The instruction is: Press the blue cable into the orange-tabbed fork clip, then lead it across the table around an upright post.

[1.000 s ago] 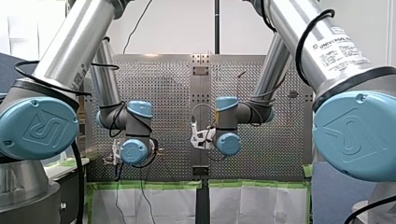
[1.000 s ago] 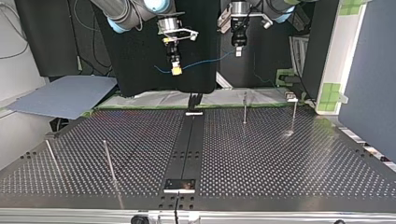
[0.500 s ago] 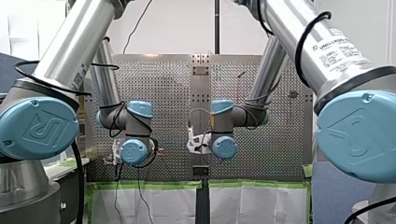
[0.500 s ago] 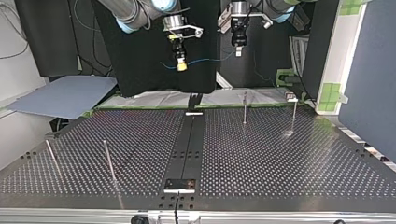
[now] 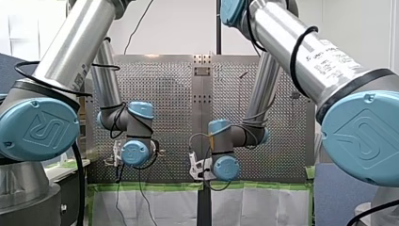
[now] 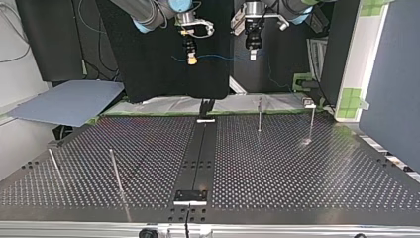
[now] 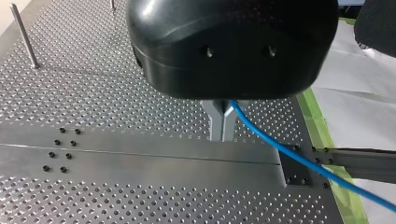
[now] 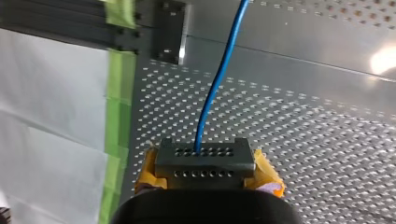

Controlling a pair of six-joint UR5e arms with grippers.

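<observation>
Blue cable (image 6: 218,56), thin and nearly level, hangs in the air beyond the far end of the dark centre strip (image 6: 199,158) that runs down the perforated metal desk (image 6: 297,168). It spans the two grippers, well above the desk. In the top view a thin upright metal post (image 6: 259,115) stands right of the strip's far end, and a second upright post (image 6: 312,121) stands farther right, near the desk's corner. Two slanting-looking metal posts (image 6: 115,171) (image 6: 55,167) rise left of the strip, toward its near end. None of the four touches the cable.

Green tape (image 6: 148,110) and white paper (image 6: 163,103) line the desk's far edge on both sides of the strip's end. A flat grey-blue sheet (image 6: 69,101) lies off the desk, far left of it. Wide perforated surface spreads on either side of the strip, between the posts.

My right gripper (image 6: 190,59), with yellow pads, is clenched on the blue cable just left of the strip's line. In its wrist view the cable (image 8: 219,79) runs straight ahead out of the closed fingers (image 8: 204,158). My left gripper (image 6: 252,53) hangs right of the strip's line. Its metal fingers (image 7: 219,123) pinch the cable (image 7: 289,151), which trails off to one side over the strip's end.
</observation>
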